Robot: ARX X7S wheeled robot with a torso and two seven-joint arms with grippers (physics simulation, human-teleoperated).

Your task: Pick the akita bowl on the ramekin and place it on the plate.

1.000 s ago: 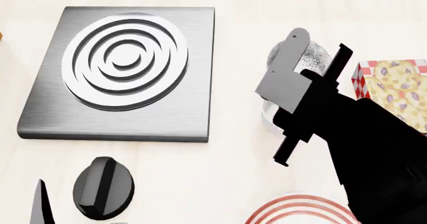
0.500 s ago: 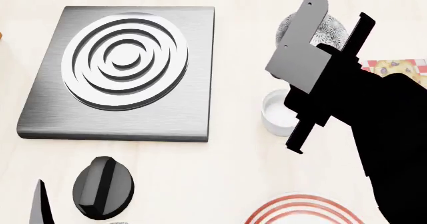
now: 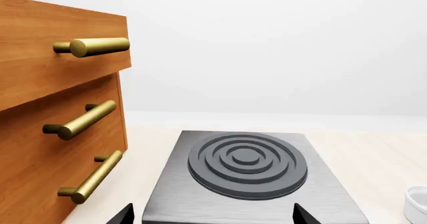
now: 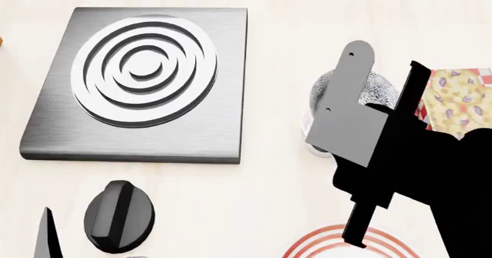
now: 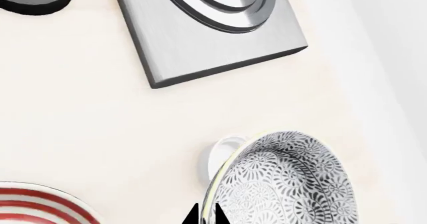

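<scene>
The akita bowl (image 5: 287,184), black-and-white speckled, hangs tilted in the air with my right gripper (image 5: 205,216) shut on its rim. In the head view the bowl (image 4: 382,90) shows behind that gripper (image 4: 363,105). The white ramekin (image 5: 223,151) stands on the counter just behind the bowl, which mostly covers it; only its edge (image 4: 314,144) shows from the head. The red-ringed plate (image 5: 40,204) lies nearer the robot, its rim (image 4: 323,238) at the head view's lower edge. My left gripper (image 3: 213,219) is open with nothing in it, low before the burner.
A steel burner plate (image 4: 142,79) with raised rings lies at the left. A black knob (image 4: 119,215) sits in front of it. A red-checked patterned box (image 4: 461,97) stands right of the bowl. Wooden drawers (image 3: 53,134) with brass handles stand beside the left arm.
My right gripper has carried the bowl up off the ramekin, then back toward the robot and the plate. The bowl now hides most of the ramekin. The left arm is still.
</scene>
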